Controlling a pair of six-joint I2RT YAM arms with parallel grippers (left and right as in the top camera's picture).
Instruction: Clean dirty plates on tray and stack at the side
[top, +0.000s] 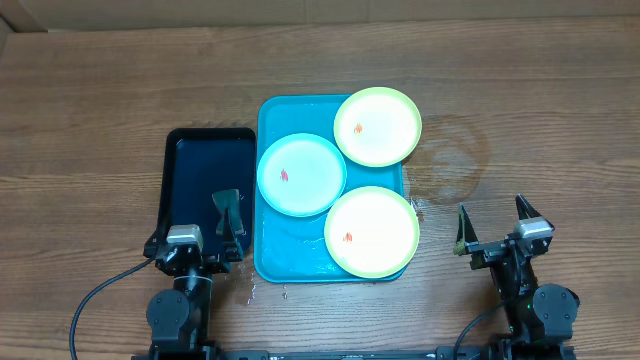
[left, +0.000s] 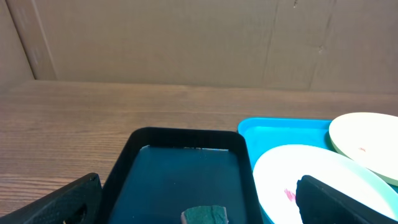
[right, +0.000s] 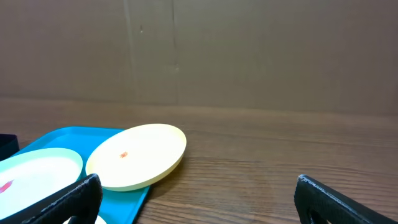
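Note:
The turquoise tray (top: 272, 112) lies mid-table and carries three plates, each with a small red-orange smear. A yellow-green plate (top: 377, 126) overhangs the far right rim. A light blue plate (top: 301, 175) sits at the left, and a second yellow-green plate (top: 371, 231) at the near right. My left gripper (top: 197, 217) hovers open over the near end of the black tray (top: 200, 165), empty. My right gripper (top: 494, 220) is open over bare table right of the tray, also empty. The right wrist view shows the far plate (right: 137, 155) ahead to the left.
A green sponge (left: 205, 216) lies in the black tray (left: 180, 138) between my left fingers. A faint wet ring (top: 450, 160) marks the wood right of the turquoise tray. Small droplets (top: 250, 290) sit by its near left corner. A cardboard wall (left: 186, 37) backs the table.

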